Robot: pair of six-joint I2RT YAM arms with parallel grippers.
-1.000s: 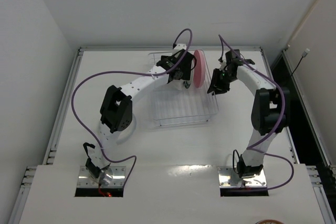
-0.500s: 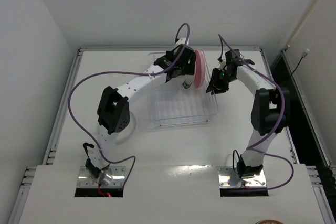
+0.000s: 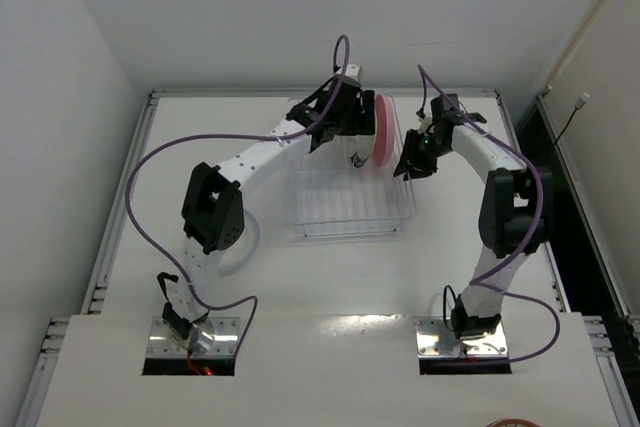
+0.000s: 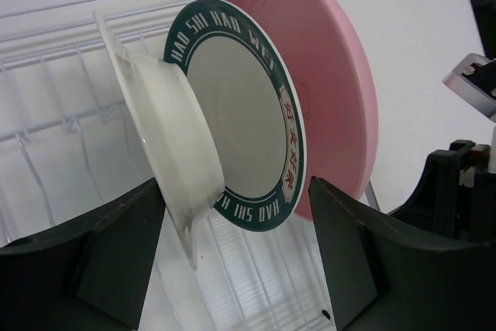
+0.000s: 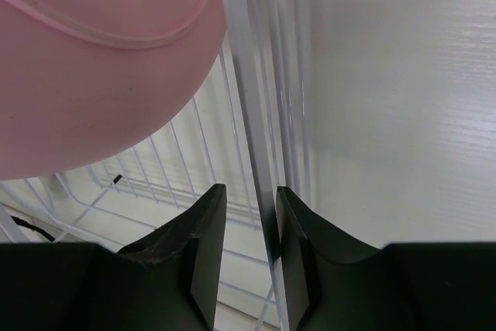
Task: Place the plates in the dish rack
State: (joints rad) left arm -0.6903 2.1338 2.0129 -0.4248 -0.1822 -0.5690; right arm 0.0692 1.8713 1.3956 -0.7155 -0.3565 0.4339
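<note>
Teal-rimmed plate (image 4: 240, 114) stands upright in the dish rack (image 3: 350, 217), upper centre of the overhead view, just beside the pink plate (image 4: 329, 75); left gripper (image 4: 236, 191) has lifted back since a second ago, jaws wide and empty, so judged released; right gripper (image 5: 249, 199) jaws narrow, pinching the rack's rim.

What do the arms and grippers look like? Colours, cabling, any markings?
Both the left arm and the right arm have white links with chunky black joint housings. A purple cable runs along each in loose loops. The left gripper and right gripper each have two matte black fingers with flat inner faces. No markings visible.
</note>
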